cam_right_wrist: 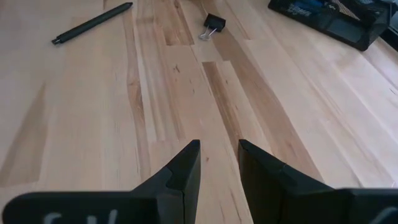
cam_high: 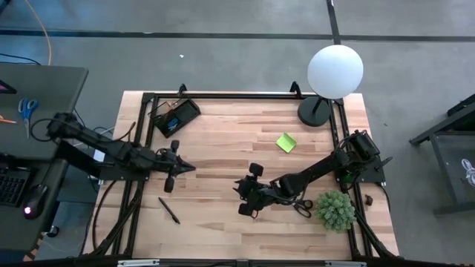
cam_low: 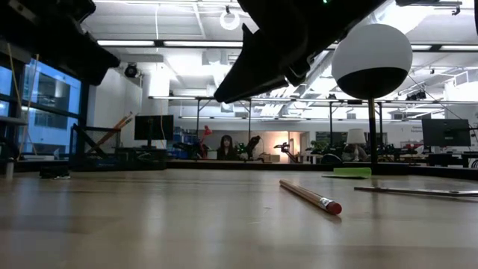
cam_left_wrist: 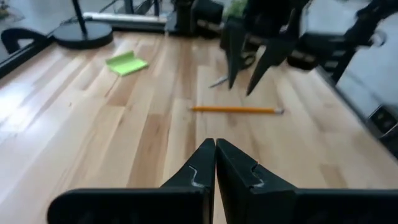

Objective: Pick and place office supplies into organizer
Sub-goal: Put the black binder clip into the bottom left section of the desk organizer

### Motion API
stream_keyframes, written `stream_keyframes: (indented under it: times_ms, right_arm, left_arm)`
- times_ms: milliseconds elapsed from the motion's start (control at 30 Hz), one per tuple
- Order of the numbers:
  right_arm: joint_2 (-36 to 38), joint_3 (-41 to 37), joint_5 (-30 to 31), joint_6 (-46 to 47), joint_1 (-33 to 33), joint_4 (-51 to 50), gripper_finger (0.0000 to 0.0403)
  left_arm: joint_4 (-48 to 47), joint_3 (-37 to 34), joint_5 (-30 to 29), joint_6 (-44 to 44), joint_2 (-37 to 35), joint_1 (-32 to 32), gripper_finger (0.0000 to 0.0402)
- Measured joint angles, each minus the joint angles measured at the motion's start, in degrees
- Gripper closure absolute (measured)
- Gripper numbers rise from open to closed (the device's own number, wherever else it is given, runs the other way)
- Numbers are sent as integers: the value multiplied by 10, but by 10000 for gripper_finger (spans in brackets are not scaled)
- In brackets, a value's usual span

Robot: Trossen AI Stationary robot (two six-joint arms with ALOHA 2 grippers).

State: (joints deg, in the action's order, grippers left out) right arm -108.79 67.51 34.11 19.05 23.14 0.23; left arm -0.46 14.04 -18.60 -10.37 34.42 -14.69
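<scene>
My left gripper (cam_high: 189,167) hangs shut over the table's left middle, touching nothing; its fingers meet in the left wrist view (cam_left_wrist: 215,152). My right gripper (cam_high: 243,198) is open above the wood near the middle (cam_right_wrist: 219,152). An orange pencil (cam_left_wrist: 236,110) lies flat on the table under the right gripper. The black organizer (cam_high: 174,115) sits at the far left corner (cam_right_wrist: 336,18). A black pen (cam_high: 169,211), a binder clip (cam_right_wrist: 212,25), a lime-green sticky-note pad (cam_high: 286,142) and black-handled scissors (cam_high: 300,205) lie flat on the wood.
A lamp with a white globe (cam_high: 335,70) and a round black base (cam_high: 315,111) stands at the far right corner. A green bushy plant (cam_high: 335,210) sits at the near right, beside the right arm. A black frame (cam_high: 223,95) borders the table. A person sits far off in the room (cam_low: 225,146).
</scene>
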Motion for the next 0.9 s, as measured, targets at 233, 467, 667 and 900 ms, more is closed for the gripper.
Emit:
stream_keyframes:
  times_ms: [233,467,667,900]
  right_arm:
    - [0,0,-1,-15,0,-1,304]
    - [0,0,-1,-15,0,-28,304]
    - [0,0,-5,-15,2,-42,304]
    - [0,0,-27,-29,2,-56,304]
  left_arm:
    - [-18,13,-16,35,51,-15,397]
    - [-213,137,-18,64,129,-14,390]
    - [-382,228,-24,73,233,-14,325]
    - [-462,277,-33,126,364,-14,198]
